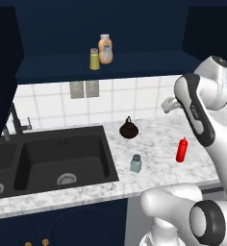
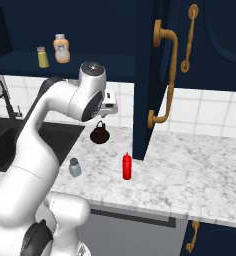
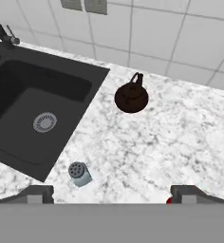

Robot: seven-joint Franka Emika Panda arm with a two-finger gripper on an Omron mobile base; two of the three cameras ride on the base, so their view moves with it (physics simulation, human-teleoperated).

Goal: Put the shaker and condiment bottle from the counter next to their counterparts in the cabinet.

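Pale blue-grey shaker [image 3: 79, 173] stands upright on the counter [image 3: 147, 147] near the sink [image 3: 28, 114]. Gripper [image 3: 111, 193] hovers above, jaws spread wide and empty, so it's down-left. Red condiment bottle [image 1: 182, 150] sits further right.

The pale blue-grey shaker [image 1: 135, 163] stands upright on the marble counter [image 1: 154, 144] near the sink; the slim red condiment bottle [image 1: 182, 150] stands upright, well apart.
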